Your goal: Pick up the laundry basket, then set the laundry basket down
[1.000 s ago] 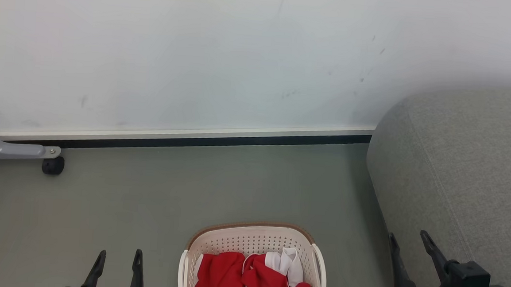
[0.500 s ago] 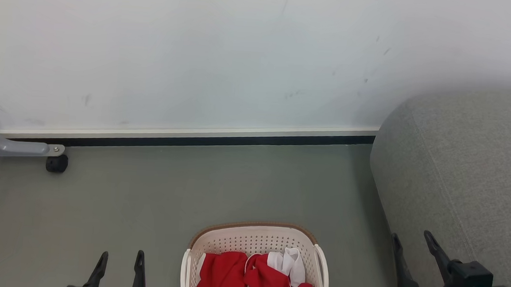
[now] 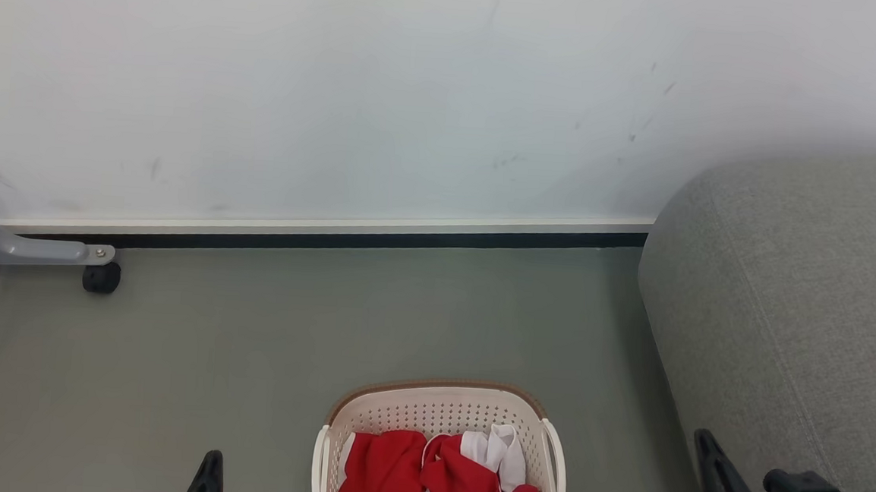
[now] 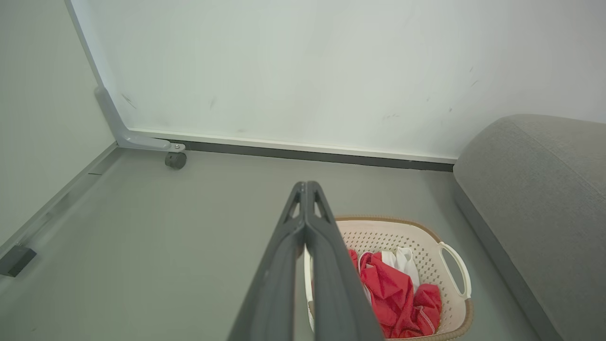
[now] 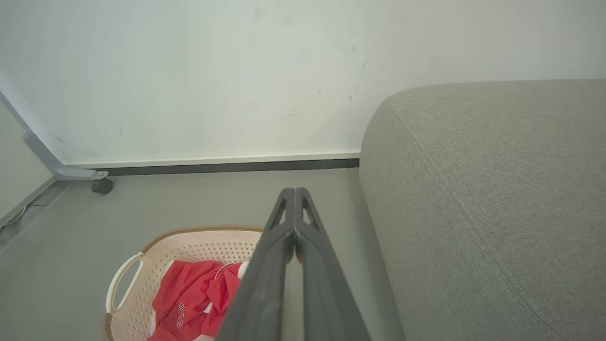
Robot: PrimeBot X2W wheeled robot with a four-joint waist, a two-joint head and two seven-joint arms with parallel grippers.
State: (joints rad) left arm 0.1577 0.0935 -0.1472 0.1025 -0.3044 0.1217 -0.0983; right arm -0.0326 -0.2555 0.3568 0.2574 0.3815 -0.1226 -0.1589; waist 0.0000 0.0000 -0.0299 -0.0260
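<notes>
Grey floor (image 3: 327,323) is carrying the laundry basket (image 3: 435,413) at the bottom centre of the head view, with red and white clothes (image 3: 431,478) lying heaped inside. To either side, the left gripper (image 4: 307,185) and the right gripper (image 5: 293,190) are hovering apart from it, each with its fingers pressed together and holding nothing. The perforated plastic is probably light and flexing a little, so the white side handles (image 4: 455,267) are looking like the surest holds. Farther back, a grey sofa (image 3: 800,298) is standing at right, against the white wall (image 3: 342,80).

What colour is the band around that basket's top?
Brown, woven-looking. The rim of the laundry basket shows best in the left wrist view.
</notes>
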